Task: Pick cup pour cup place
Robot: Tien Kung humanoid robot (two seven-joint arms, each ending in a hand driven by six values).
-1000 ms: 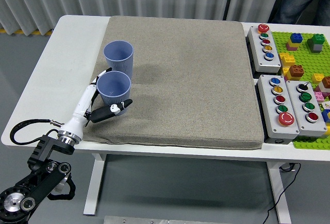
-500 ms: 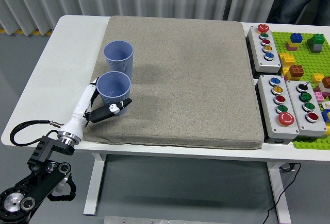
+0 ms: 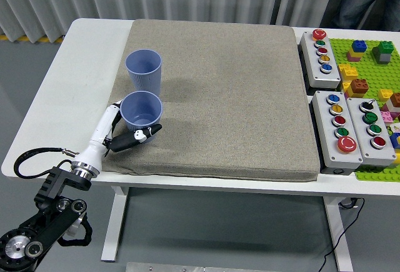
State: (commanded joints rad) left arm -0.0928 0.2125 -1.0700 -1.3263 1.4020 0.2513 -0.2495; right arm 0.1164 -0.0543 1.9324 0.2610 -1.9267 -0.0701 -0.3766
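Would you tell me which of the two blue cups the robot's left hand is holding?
The near cup, closer to the table's front edge: the left hand wraps its base. The far cup stands free on the mat, untouched.

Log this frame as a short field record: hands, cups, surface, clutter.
left hand: wrapped around the near ribbed blue plastic cup
right hand: not in view
near cup: upright on the grey-brown fabric mat
far ribbed blue plastic cup: upright, free, just behind the near one
clutter: three grey push-button boxes and a green brick baseplate at the table's right
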